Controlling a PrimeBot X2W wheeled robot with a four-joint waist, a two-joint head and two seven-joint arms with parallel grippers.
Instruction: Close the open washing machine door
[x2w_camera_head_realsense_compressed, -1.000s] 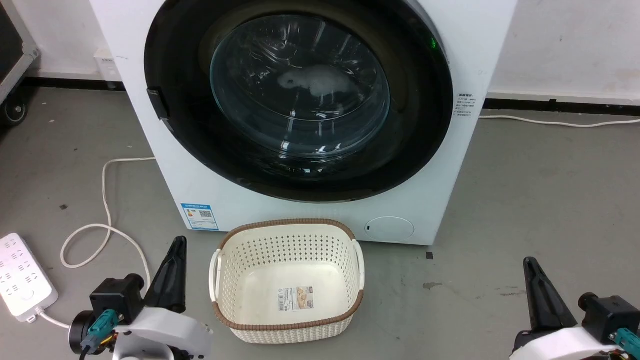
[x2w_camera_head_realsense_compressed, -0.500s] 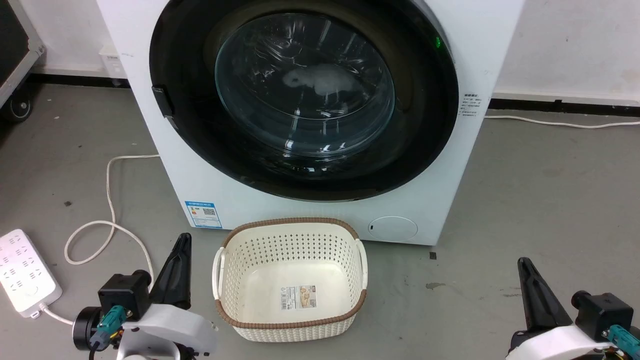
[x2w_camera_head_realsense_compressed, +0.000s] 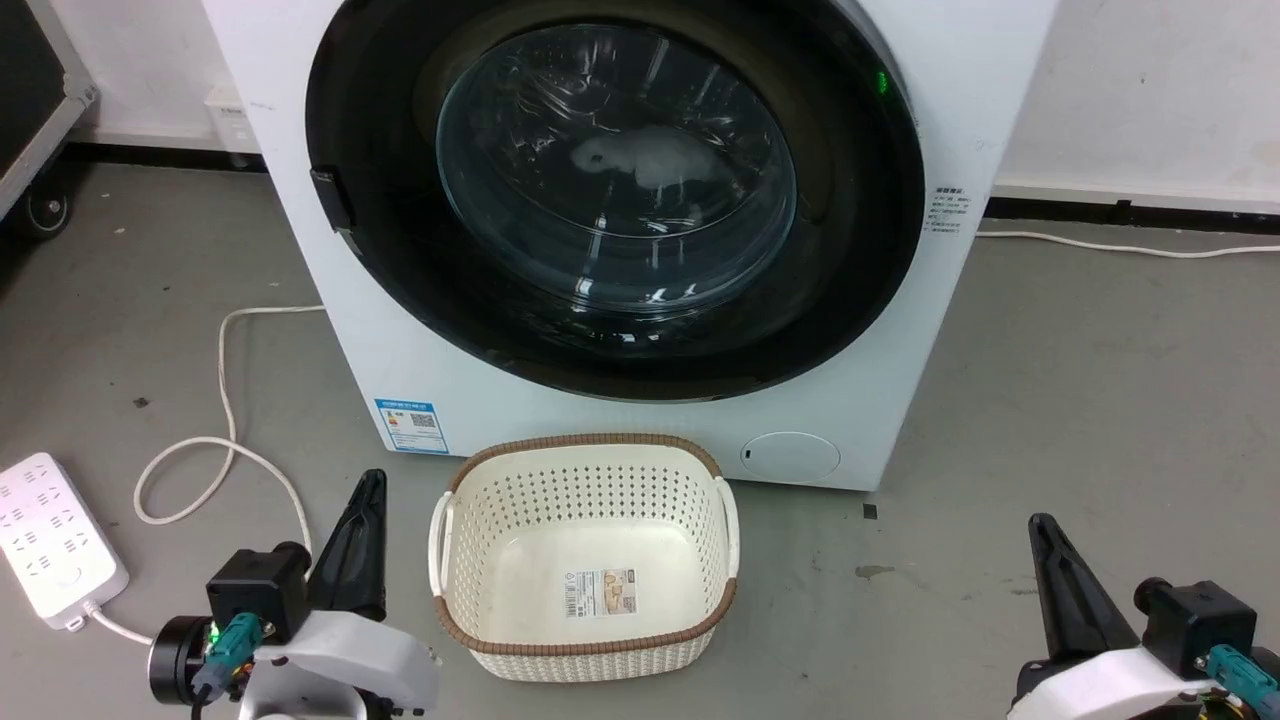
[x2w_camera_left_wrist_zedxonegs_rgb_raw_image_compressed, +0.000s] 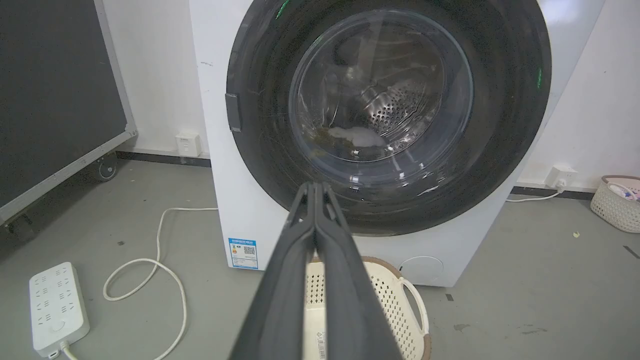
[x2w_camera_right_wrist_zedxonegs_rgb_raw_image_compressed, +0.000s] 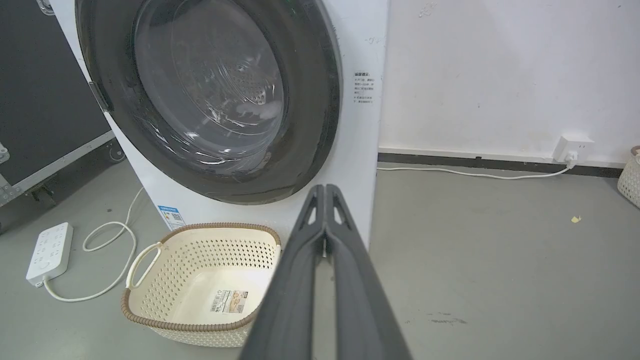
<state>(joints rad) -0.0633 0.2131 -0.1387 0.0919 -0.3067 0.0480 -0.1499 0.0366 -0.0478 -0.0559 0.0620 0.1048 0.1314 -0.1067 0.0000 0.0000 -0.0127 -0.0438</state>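
The washing machine (x2w_camera_head_realsense_compressed: 420, 370) is a big white front-loader facing me. Its washing machine door (x2w_camera_head_realsense_compressed: 615, 170), with a wide glossy black rim and bulging glass window, lies flat against the front; it also fills the upper part of the wrist views (x2w_camera_left_wrist_zedxonegs_rgb_raw_image_compressed: 385, 100) (x2w_camera_right_wrist_zedxonegs_rgb_raw_image_compressed: 210, 95). A pale item shows inside the drum behind the glass. My left gripper (x2w_camera_head_realsense_compressed: 368, 490) hangs low at the left, shut and empty, its fingers pressed together (x2w_camera_left_wrist_zedxonegs_rgb_raw_image_compressed: 315, 186). Low at the right my right gripper (x2w_camera_head_realsense_compressed: 1042, 525) is likewise shut on nothing (x2w_camera_right_wrist_zedxonegs_rgb_raw_image_compressed: 325, 189). Both are well short of the door.
A cream perforated basket (x2w_camera_head_realsense_compressed: 590, 441) with a brown rim stands empty on the floor right before the washer. A white power strip (x2w_camera_head_realsense_compressed: 55, 540) and its looping cable (x2w_camera_head_realsense_compressed: 225, 400) lie at the left. A black wheeled case (x2w_camera_head_realsense_compressed: 40, 100) stands far left; another basket (x2w_camera_left_wrist_zedxonegs_rgb_raw_image_compressed: 617, 202) far right.
The whole head view has shifted slightly, so the camera moved. The door stays flat against the washer, and both grippers stay shut and low.
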